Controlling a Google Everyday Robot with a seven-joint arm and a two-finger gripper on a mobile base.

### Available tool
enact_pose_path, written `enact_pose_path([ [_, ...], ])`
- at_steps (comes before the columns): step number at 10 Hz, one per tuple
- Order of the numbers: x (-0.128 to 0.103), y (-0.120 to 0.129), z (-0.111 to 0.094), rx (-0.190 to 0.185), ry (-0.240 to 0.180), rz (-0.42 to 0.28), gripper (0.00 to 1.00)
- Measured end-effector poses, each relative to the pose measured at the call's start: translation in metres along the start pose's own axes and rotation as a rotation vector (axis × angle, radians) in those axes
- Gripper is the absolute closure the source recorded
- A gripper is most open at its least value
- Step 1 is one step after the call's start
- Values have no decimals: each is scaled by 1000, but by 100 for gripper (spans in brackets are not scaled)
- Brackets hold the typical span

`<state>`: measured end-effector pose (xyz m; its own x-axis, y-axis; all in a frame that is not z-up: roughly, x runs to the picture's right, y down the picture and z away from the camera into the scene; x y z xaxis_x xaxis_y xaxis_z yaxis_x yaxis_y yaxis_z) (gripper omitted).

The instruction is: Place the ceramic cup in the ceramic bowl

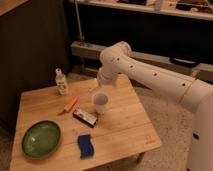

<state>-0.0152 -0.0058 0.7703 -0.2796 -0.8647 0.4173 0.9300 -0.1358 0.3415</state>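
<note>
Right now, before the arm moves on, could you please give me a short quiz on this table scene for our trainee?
1. True or false: the cup already sits in the bowl.
2. Which lies nearest the bowl? A) cup B) sponge C) bottle
3. Fill in: the open claw hovers close above the ____.
Key: 1 false, the cup stands on the table, apart from the bowl; 2 B; 3 cup.

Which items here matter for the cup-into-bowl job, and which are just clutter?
Job: ceramic cup, mid-table; ceramic bowl, empty; gripper, open, close by the cup, not holding it.
Lying about: clear bottle, orange object, dark packet, blue sponge.
</note>
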Motion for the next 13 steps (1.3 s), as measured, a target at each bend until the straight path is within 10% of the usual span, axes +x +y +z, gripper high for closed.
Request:
enact_pose_path([
  [5,-16,18,11,4,-63,101,21],
  [9,-23,10,20,31,-90,97,50],
  [13,-28,8,39,82,-100,114,51],
])
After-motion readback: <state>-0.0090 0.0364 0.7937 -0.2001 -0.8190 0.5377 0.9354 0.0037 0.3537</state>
